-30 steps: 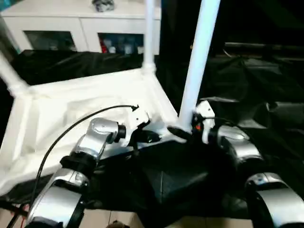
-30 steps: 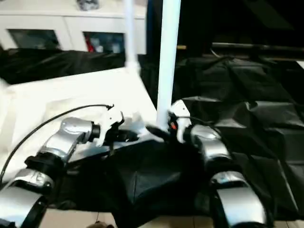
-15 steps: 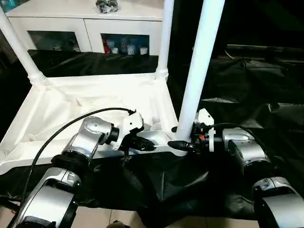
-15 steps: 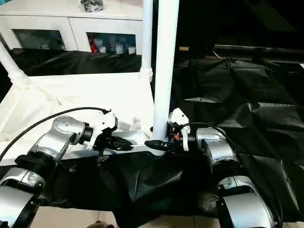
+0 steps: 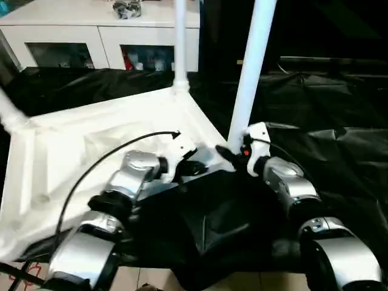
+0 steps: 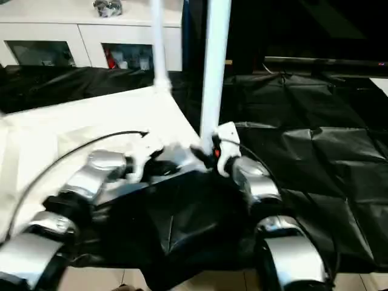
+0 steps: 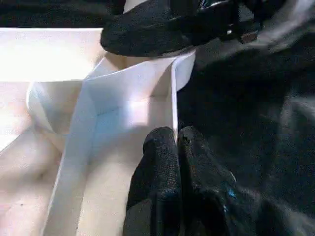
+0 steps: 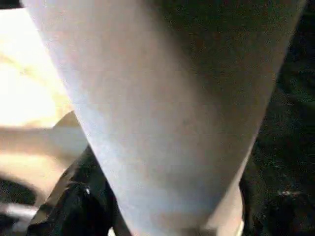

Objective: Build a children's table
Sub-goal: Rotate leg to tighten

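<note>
The children's table top [image 5: 91, 139] lies upside down on black sheeting, white, with its ribbed underside up. One leg [image 5: 179, 42] stands in the far corner socket and another leg [image 5: 11, 114] at the left corner. A third leg [image 5: 250, 73] rises from the near right corner, leaning slightly right. My right gripper [image 5: 233, 156] is closed around this leg's base; the right wrist view has the leg [image 8: 162, 108] right against a black finger [image 8: 74, 206]. My left gripper [image 5: 195, 168] pinches the top's near rim [image 7: 173, 98] just left of that corner, fingers [image 7: 160, 162] shut on the thin wall.
A white cabinet [image 5: 91, 36] with glass doors stands behind the table top. Crumpled black sheeting [image 5: 327, 121] covers the surface to the right and in front. A black cable [image 5: 103, 160] arcs over my left forearm. A strip of light floor [image 5: 145, 282] runs along the near edge.
The head views have swung and tilted. Both grippers keep their places on the table: the left on the rim, the right at the near leg's base.
</note>
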`<state>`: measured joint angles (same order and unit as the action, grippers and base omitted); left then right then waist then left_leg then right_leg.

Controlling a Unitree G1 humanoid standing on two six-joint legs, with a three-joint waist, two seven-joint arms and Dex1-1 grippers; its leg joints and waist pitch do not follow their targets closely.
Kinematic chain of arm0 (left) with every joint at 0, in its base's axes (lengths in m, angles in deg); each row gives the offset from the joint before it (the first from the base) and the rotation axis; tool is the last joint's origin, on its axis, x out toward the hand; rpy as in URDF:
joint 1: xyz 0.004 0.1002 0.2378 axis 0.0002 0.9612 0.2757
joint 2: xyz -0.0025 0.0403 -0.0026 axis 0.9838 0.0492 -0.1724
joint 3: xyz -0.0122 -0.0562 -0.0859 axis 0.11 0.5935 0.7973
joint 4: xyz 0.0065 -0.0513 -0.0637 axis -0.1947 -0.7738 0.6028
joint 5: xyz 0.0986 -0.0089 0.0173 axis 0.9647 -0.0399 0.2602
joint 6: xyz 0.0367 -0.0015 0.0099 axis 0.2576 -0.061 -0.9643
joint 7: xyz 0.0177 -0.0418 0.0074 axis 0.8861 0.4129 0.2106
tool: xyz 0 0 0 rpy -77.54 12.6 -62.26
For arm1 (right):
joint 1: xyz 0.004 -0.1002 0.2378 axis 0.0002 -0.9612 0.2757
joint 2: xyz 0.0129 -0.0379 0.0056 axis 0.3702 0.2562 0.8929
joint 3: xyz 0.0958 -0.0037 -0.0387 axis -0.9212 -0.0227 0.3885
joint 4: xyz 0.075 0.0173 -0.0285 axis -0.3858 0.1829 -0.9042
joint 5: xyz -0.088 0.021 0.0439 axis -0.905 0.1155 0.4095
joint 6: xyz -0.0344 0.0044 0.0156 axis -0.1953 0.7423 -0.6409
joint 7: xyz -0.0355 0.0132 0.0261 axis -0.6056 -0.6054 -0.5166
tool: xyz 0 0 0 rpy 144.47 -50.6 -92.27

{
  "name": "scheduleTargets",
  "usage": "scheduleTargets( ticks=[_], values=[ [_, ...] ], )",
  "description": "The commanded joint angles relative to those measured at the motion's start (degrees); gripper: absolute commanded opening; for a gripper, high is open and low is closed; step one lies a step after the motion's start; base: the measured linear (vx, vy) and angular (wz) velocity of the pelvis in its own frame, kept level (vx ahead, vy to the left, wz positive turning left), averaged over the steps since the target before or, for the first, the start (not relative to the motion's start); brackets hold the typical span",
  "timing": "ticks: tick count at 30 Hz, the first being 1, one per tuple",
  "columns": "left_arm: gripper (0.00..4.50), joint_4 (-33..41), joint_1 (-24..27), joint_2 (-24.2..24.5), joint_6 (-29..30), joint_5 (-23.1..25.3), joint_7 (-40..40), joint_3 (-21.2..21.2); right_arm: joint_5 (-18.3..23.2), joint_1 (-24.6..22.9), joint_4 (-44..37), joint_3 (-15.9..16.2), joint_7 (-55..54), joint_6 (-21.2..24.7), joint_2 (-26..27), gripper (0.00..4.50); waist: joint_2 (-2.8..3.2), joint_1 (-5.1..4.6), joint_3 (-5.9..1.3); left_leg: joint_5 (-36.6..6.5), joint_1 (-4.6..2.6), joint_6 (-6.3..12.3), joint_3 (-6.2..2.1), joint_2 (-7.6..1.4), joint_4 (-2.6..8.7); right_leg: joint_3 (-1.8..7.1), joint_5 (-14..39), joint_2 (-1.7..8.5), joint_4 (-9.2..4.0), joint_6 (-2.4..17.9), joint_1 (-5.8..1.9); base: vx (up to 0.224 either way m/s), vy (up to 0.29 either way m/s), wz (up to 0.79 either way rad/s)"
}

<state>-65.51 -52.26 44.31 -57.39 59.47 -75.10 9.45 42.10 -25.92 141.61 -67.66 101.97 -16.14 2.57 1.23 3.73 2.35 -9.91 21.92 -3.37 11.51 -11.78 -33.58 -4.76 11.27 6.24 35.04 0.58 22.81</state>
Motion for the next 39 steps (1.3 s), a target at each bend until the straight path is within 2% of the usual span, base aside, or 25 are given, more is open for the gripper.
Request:
scheduleTargets(
  ticks=[1,3,4,5,9,10,12,14,15,16,18,20,22,26,27,33,36,39],
  values=[
    [0.00,1.15,-2.18,-3.67,-0.58,-0.91,1.11,-1.28,-3.09,-1.61,3.96,3.01,-0.95,1.86,3.67,2.72,-0.24,0.02,-3.19,-14.68,-1.06,1.03,-0.92,-1.60,4.39,2.51,11.81,2.68,-4.70,12.36,-2.22,0.000,0.000,0.00],
    [0.00,1.81,-1.78,-4.37,-1.05,-1.40,0.02,-1.31,-2.51,-1.15,4.68,2.63,0.14,0.40,4.44,2.72,-0.20,0.08,-3.26,-14.68,-1.00,1.53,-0.91,-1.59,4.34,2.47,11.51,2.73,-4.68,12.38,-2.31,0.000,0.000,0.00],
    [0.00,1.86,-1.74,-4.49,-1.15,-1.46,-0.11,-1.31,-2.37,-1.01,4.89,2.52,0.22,0.17,4.58,3.28,-0.18,0.06,-3.23,-14.71,-1.00,1.74,-0.91,-1.62,4.38,2.45,11.30,2.67,-4.66,12.47,-2.30,0.000,0.000,0.00],
    [0.00,2.25,-1.44,-4.15,-1.57,-1.65,-1.37,-1.55,-1.69,-0.74,4.79,2.12,1.39,-0.01,4.49,3.42,-0.15,0.03,-3.16,-15.23,-1.05,1.79,-0.91,-1.65,4.42,2.44,11.73,2.65,-4.73,12.49,-2.27,0.000,0.000,0.00],
    [0.00,3.46,-0.42,-2.23,-2.60,-2.22,-5.77,-2.41,-1.76,-0.35,3.70,2.69,4.68,-2.73,2.82,3.42,-0.12,0.05,-3.24,-15.59,-0.93,1.84,-0.95,-1.70,4.43,2.43,11.78,2.71,-4.66,12.54,-2.39,0.000,0.000,0.00],
    [0.00,3.75,-0.19,-1.73,-2.73,-2.35,-6.84,-2.56,-1.58,-0.38,3.32,2.89,6.56,-3.14,2.26,3.42,-0.11,0.08,-3.40,-14.36,-0.92,2.15,-0.90,-1.73,4.31,2.44,9.61,2.65,-4.40,12.96,-2.46,0.000,0.000,0.00],
    [0.00,4.36,0.25,-0.91,-2.94,-2.61,-8.79,-2.81,-1.68,-0.46,2.82,3.53,9.99,-3.94,1.21,3.42,-0.19,0.14,-3.49,-12.23,-0.67,3.19,-0.83,-1.74,4.08,2.33,5.80,2.56,-3.92,14.02,-2.68,0.000,0.000,0.00],
    [0.00,5.21,0.85,0.65,-3.22,-3.03,-12.20,-3.23,-1.48,-1.32,1.14,5.03,18.75,-5.02,-0.73,3.42,-0.12,0.36,-3.67,-10.23,-0.53,5.06,-0.62,-1.75,3.66,2.16,1.88,2.45,-3.45,15.32,-2.89,0.000,0.000,0.00],
    [0.00,5.40,0.97,1.05,-3.07,-3.16,-13.09,-3.30,-1.38,-1.66,0.55,5.44,21.21,-5.39,-1.25,3.42,-0.30,0.40,-3.69,-9.65,-0.51,5.57,-0.59,-1.78,3.57,2.16,0.84,2.44,-3.33,15.58,-2.90,0.000,0.000,0.00],
    [0.00,5.52,1.04,1.31,-2.95,-3.24,-13.66,-3.34,-1.33,-1.89,0.17,5.71,22.74,-5.64,-1.59,3.42,-0.21,0.59,-3.70,-8.87,-0.61,6.37,-0.52,-1.79,3.41,2.16,-0.47,2.47,-3.18,16.11,-2.83,0.000,0.000,0.00],
    [0.00,5.67,1.14,1.87,-3.01,-3.35,-14.94,-3.43,-1.04,-2.51,-0.83,6.30,26.38,-5.60,-2.34,3.42,-0.25,0.84,-3.66,-8.87,-0.68,7.01,-0.53,-1.85,3.42,2.12,0.03,2.53,-3.19,16.48,-2.82,0.000,0.000,0.00],
    [0.00,5.80,1.21,3.31,-3.22,-3.51,-17.71,-3.63,0.07,-4.19,-3.85,7.85,35.24,-4.15,-4.33,3.42,-0.29,1.24,-3.48,-10.76,-0.86,6.64,-0.55,-1.91,3.54,2.14,3.65,2.54,-3.61,15.96,-2.82,0.000,0.000,0.00],
    [0.00,5.77,1.16,4.20,-3.23,-3.55,-18.99,-3.68,0.71,-5.39,-5.97,9.16,40.83,-2.71,-5.71,3.42,-0.17,1.63,-3.45,-11.35,-0.94,6.17,-0.62,-2.10,3.69,2.28,4.85,2.65,-3.65,15.75,-2.70,0.000,0.000,0.00],
    [0.00,5.71,1.05,5.47,-3.24,-3.47,-21.09,-3.77,0.90,-6.87,-8.46,10.69,46.27,-1.12,-7.16,3.42,-0.16,1.84,-3.22,-13.94,-1.20,4.35,-0.66,-2.19,4.07,2.35,8.03,2.62,-4.01,15.17,-2.54,0.000,0.000,0.00],
    [0.00,5.65,0.99,5.83,-3.26,-3.41,-21.74,-3.74,0.76,-7.32,-9.23,11.02,47.91,-0.58,-7.42,3.25,-0.12,1.87,-3.27,-13.97,-1.19,4.12,-0.68,-2.19,4.07,2.40,8.16,2.69,-3.97,15.15,-2.53,0.000,0.000,0.00],
    [0.00,5.44,0.75,6.15,-3.39,-3.53,-22.57,-3.76,1.09,-7.90,-10.72,10.93,48.22,1.07,-7.22,2.75,-0.11,2.03,-3.43,-12.73,-1.14,3.36,-0.76,-2.12,4.06,2.36,6.94,2.75,-3.81,15.26,-2.59,0.000,0.000,0.00],
    [0.00,5.47,0.66,5.72,-3.15,-3.64,-21.97,-3.55,1.41,-7.89,-10.91,10.29,46.93,1.77,-6.69,2.72,-0.07,2.01,-3.46,-12.32,-1.13,3.54,-0.74,-2.11,4.02,2.32,6.04,2.74,-3.73,15.52,-2.59,0.000,0.000,0.00],
    [0.00,5.10,0.45,4.87,-2.92,-3.58,-19.85,-2.95,1.19,-7.31,-9.74,8.83,42.64,1.79,-5.56,2.69,-0.18,2.01,-3.37,-12.91,-1.11,3.34,-0.74,-2.09,4.09,2.32,7.28,2.76,-3.89,15.27,-2.58,0.000,0.000,0.00]
  ],
)
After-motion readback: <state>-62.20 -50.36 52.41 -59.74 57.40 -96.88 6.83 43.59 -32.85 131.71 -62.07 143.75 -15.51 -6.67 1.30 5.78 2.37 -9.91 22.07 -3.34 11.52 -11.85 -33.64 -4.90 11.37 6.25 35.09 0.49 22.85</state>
